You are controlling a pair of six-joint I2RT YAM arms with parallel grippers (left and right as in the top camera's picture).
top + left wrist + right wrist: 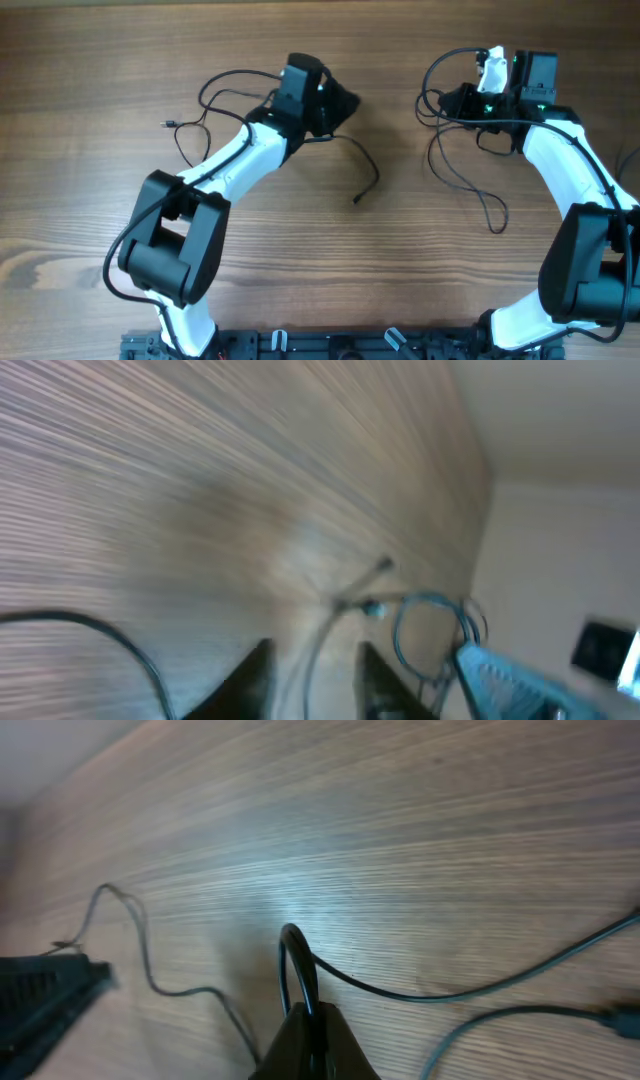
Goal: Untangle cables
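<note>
nearest the arm bases (pixel 300 345) the bench (pixel 60 250) is bare wood, with wide open room between the two arms. mid-bench, the free end (pixel 357 200) of one strand lies by itself, and a cable bends back in a narrow loop just inside the right arm. farther out, the left fingers (pixel 338 105) stand parted. in the blurred left wrist view a thin strand (pixel 318 640) runs up between them, though i cannot tell if it touches either one. a slack cable (pixel 203 95) loops on the bench to their left. the right fingers (pixel 310 1040) are pinched closed on a cable loop (pixel 298 960) that stands up out of their tips, while the other cables (pixel 424 90) coil close around them. farthest, the bench edge (pixel 478 460) shows in the left wrist view, just past those coils, with a pale wall (pixel 560 510) behind.
</note>
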